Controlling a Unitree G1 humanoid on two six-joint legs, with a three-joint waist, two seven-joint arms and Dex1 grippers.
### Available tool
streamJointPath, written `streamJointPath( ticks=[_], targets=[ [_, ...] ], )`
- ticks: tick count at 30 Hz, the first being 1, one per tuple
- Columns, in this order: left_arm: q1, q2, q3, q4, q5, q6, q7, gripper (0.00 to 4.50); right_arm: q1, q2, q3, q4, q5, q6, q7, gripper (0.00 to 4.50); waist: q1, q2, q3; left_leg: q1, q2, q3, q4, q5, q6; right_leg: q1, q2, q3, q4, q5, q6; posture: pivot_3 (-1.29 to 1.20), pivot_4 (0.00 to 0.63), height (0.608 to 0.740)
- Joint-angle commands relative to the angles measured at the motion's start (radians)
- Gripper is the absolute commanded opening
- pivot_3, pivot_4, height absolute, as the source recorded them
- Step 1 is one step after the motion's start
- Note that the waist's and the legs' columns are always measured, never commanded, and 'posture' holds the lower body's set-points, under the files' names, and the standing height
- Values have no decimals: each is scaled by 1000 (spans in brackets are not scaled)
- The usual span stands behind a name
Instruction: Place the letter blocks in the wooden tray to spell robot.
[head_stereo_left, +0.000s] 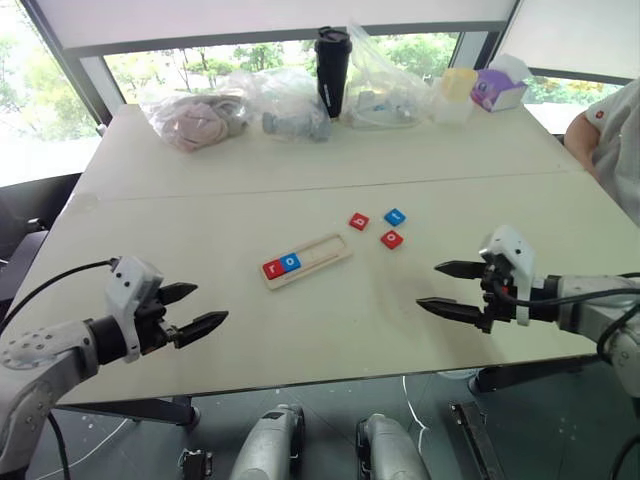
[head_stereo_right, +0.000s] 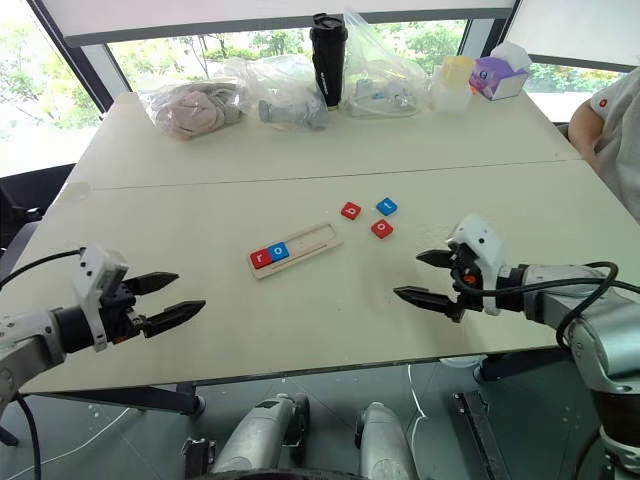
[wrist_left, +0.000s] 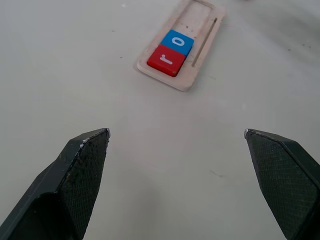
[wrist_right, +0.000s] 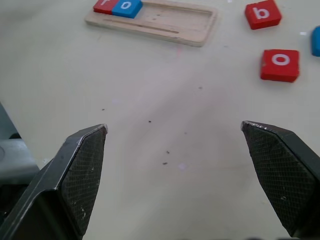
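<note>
The wooden tray (head_stereo_left: 307, 260) lies slantwise in the middle of the table, with a red "r" block (head_stereo_left: 273, 267) and a blue "o" block (head_stereo_left: 291, 262) at its left end. To its right lie three loose letter blocks: a red "b" (head_stereo_left: 358, 221), a blue one (head_stereo_left: 395, 216) and a red "o" (head_stereo_left: 392, 239). My left gripper (head_stereo_left: 192, 310) hovers open near the table's front left, empty. My right gripper (head_stereo_left: 448, 289) is open and empty at the front right, below the loose blocks.
Along the table's far edge stand plastic bags (head_stereo_left: 235, 108), a black tumbler (head_stereo_left: 332, 70), a yellow-lidded container (head_stereo_left: 455, 95) and a purple box (head_stereo_left: 497, 88). A person's arm (head_stereo_left: 608, 135) shows at the right edge. A seam (head_stereo_left: 300, 185) crosses the tabletop.
</note>
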Motion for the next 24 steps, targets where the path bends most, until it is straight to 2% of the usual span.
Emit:
streamJointPath(
  ticks=[1,17,20,24],
  targets=[
    [-9,22,-1,-20,24,-23,6,4500,-10,8,-10,-42,21,7,-22,4439,0,0,0,0,0,0,0,0,0,0,0,0,0,0,0,0,150,740],
    [-71,26,-20,5,28,-15,18,4500,-30,4,20,-11,-7,-19,-42,4439,0,0,0,0,0,0,0,0,0,0,0,0,0,0,0,0,150,740],
    [-111,102,-24,50,70,-28,-22,4500,-70,-5,49,-18,-13,-36,-22,4439,-1,0,0,0,0,0,0,0,0,0,0,0,0,0,0,0,150,740],
    [-198,136,-92,91,76,-32,-65,4500,-97,32,77,-63,-13,-36,-56,4439,0,0,0,0,0,0,-1,0,0,-1,0,0,0,0,0,0,150,740]
  ],
)
